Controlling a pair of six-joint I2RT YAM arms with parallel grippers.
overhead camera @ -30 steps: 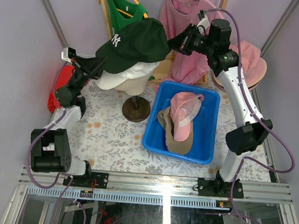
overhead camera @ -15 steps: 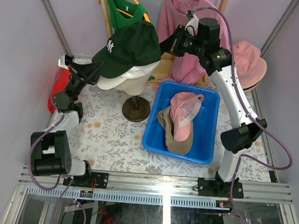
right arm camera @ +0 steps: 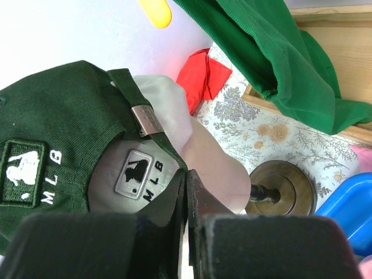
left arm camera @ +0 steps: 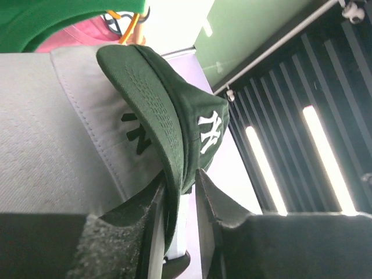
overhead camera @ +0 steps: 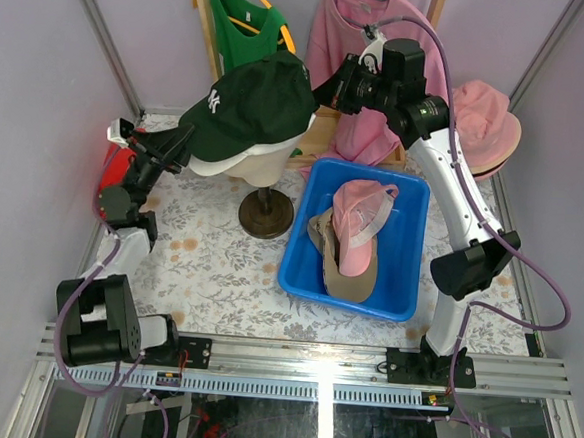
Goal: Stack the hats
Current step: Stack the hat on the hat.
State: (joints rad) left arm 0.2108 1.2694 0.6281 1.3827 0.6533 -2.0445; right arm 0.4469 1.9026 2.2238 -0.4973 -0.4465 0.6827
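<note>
A dark green cap (overhead camera: 255, 106) sits over a white cap (overhead camera: 221, 161) on the cream mannequin head (overhead camera: 266, 162). My right gripper (overhead camera: 321, 89) is shut on the green cap's rear edge (right arm camera: 174, 157), just above the white cap's MLB label (right arm camera: 136, 174). My left gripper (overhead camera: 182, 139) is at the green cap's brim (left arm camera: 168, 133). Its jaws (left arm camera: 180, 177) stand slightly open around the brim, which rests against one finger with a gap to the other. A pink cap (overhead camera: 358, 209) and a tan cap (overhead camera: 348, 273) lie in the blue bin (overhead camera: 410, 247). Another pink hat (overhead camera: 489, 128) sits at the right.
The mannequin stands on a round brown base (overhead camera: 266, 214) left of the bin. A red cloth bundle (overhead camera: 111, 161) lies by the left wall. A green shirt (overhead camera: 243, 25) and a pink shirt (overhead camera: 355, 33) hang on a wooden rack behind.
Both arms carried the green cap left and down over the white cap. The left jaws have begun to open around the brim.
</note>
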